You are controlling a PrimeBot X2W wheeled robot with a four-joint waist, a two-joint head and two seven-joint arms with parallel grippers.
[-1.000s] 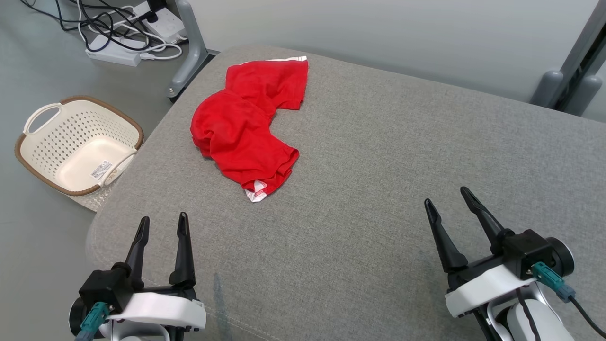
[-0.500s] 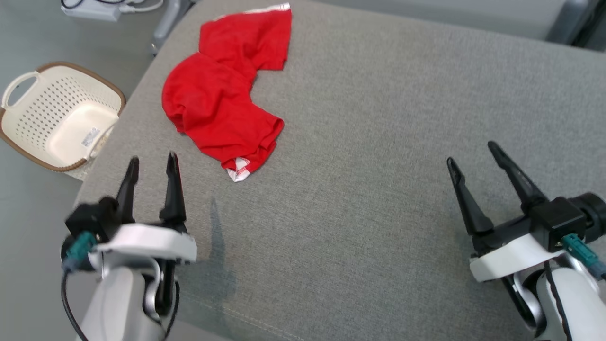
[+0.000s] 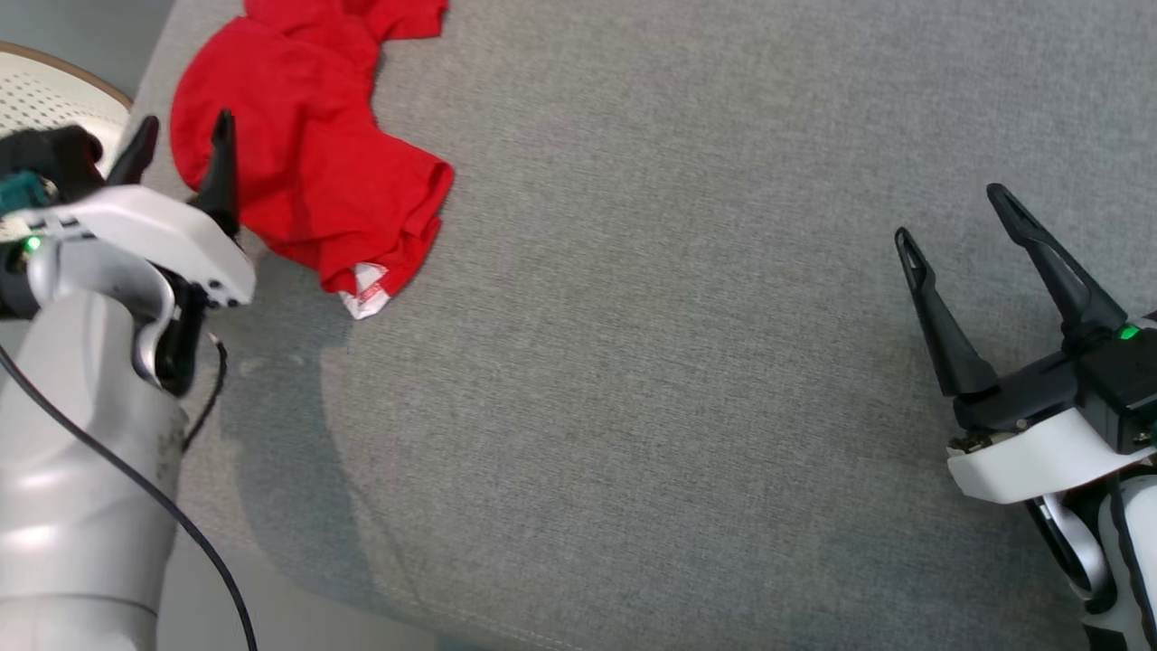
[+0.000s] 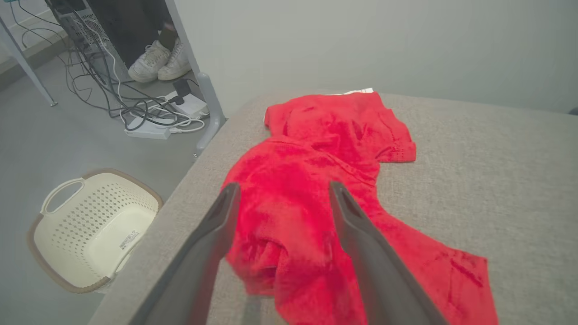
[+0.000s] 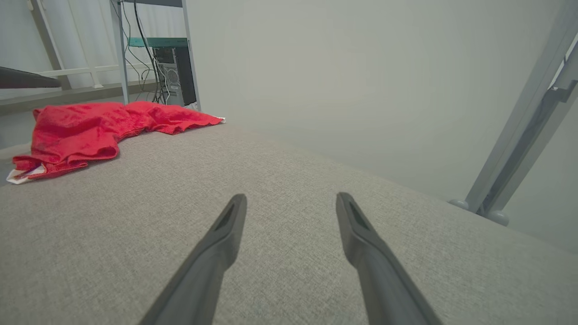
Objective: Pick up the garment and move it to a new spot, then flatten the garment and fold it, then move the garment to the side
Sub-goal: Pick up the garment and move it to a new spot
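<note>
Along the head view's top, the garment [image 3: 307, 172] is cut off.

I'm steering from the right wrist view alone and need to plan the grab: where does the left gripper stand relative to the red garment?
Observer: The left gripper is open. In the left wrist view its fingers frame the bunched near part of the red garment. Whether they touch it, I cannot tell.
Operator: Anything on the floor on that side?
Observer: A cream basket stands on the floor beside the left edge of the grey cushion.
Operator: Anyone nearby?
Observer: Yes, a person's white shoes show on the floor beyond the cushion, by a tangle of cables.
</note>
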